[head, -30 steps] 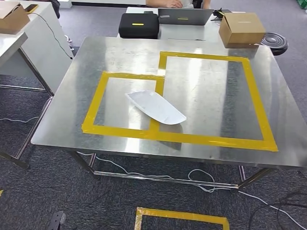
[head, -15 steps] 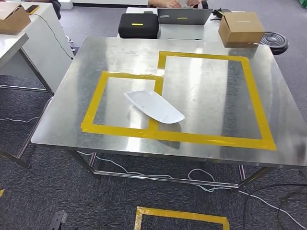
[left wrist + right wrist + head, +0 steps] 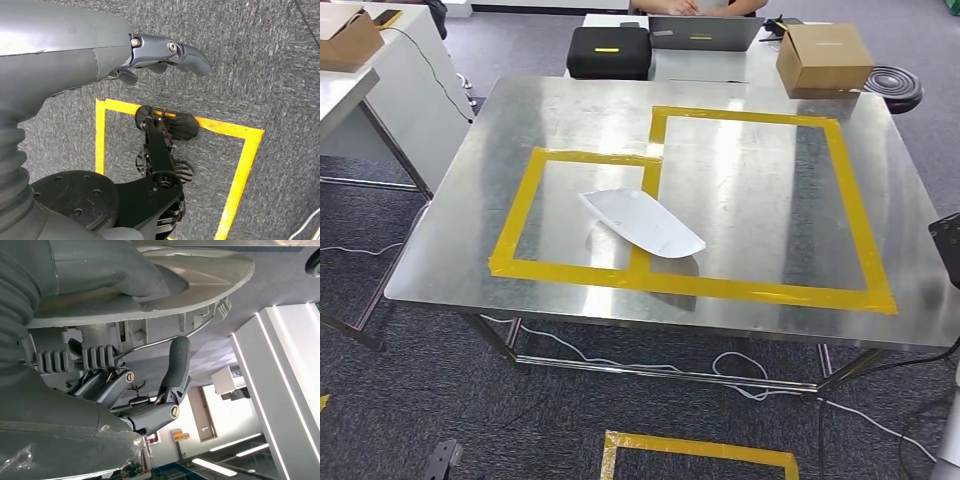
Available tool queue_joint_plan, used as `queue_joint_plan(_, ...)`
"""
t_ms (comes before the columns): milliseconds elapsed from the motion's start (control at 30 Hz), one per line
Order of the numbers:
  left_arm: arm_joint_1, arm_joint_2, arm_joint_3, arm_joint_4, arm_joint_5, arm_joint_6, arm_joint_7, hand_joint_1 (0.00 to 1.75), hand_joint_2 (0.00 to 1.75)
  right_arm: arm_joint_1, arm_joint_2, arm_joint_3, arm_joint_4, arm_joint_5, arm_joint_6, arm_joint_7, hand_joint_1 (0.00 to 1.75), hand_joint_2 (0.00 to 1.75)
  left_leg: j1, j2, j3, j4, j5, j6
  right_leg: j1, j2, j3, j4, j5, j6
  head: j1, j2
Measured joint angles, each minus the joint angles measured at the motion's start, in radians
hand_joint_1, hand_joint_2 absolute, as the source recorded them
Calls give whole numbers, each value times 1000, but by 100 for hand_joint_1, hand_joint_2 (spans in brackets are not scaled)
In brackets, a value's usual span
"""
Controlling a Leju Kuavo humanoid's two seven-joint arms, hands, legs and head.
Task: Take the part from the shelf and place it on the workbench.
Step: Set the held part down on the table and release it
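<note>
Your right hand (image 3: 151, 395) holds a grey part (image 3: 158, 285) pinned between thumb and fingers. Your left hand (image 3: 158, 52) hangs with nothing in it. A white part (image 3: 641, 222) already lies on the workbench (image 3: 773, 90) ahead; set down carelessly, yours could knock it.

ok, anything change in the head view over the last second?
The right arm has come in at the head view's right edge, with a dark shape above it; neither was there earlier. The right wrist view shows the right hand gripping a grey part. The white part on the workbench stayed put, lying across the yellow tape.
</note>
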Motion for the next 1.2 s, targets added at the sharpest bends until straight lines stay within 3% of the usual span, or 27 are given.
queue_joint_plan(233, 0, 0, -2, 3, -7, -9, -4, 0, 175, -39, -21, 81, 62, 94, 14, -111, 175, 175, 0, 0, -3, 0, 1, -1, 0, 2, -3, 1, 1, -1, 0, 0)
queue_joint_plan(433, -6, 0, -13, 15, -8, -21, 0, 0, 175, -201, -12, 272, 244, 181, 25, -104, 175, 175, 0, 0, -6, 0, 5, -2, 0, 2, -7, 3, 4, -2, 0, 0)
queue_joint_plan(733, -13, 1, -26, 35, -20, -38, 12, 0, 175, -421, 105, 571, 548, 236, -17, -110, 175, 175, 2, 0, -11, 0, 10, -6, 2, 1, -14, 6, 6, -4, 0, 0)
queue_joint_plan(1200, -15, 4, -37, 46, -3, -25, 18, 0, 175, -595, 255, 785, 896, 231, -4, -121, 175, 175, 3, -1, -14, 0, 10, -6, 3, 0, -18, 7, 7, -6, 0, 0)
